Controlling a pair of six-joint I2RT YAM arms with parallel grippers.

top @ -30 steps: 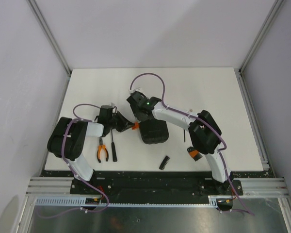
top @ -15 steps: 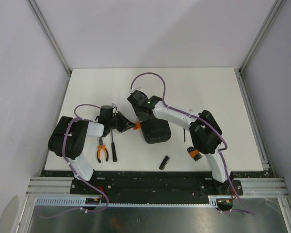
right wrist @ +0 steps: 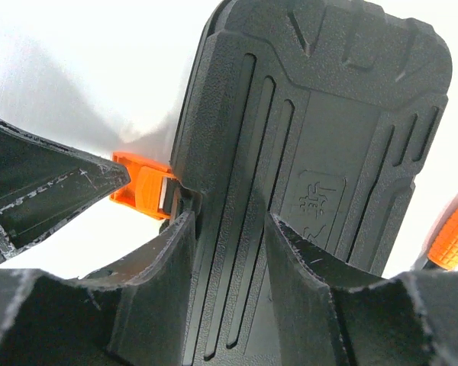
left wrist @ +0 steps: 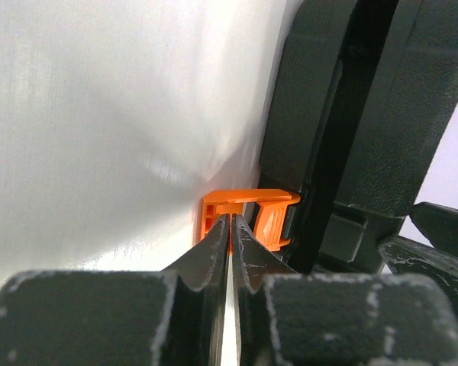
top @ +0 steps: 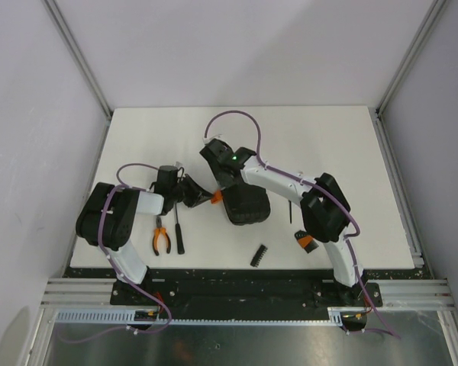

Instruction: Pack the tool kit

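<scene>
Case [top: 244, 204] sits at frame centre in the top view: black, rounded-rectangular, ribbed lid up, lying flat. Its orange latch [left wrist: 269, 221] juts from the left side; I can't tell if it is fastened.

I count these loose tools:
- orange-handled pliers [top: 162, 235], lower left
- black screwdriver [top: 179, 232], just beside the pliers
- black bit strip [top: 258, 255], lower centre
- orange-and-black tool [top: 304, 241], lower right, partly hidden

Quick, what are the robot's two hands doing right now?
Left gripper: shut, tips at the orange latch.
Right gripper: open, moving at the edge of the tool kit, gripping nothing.
</scene>
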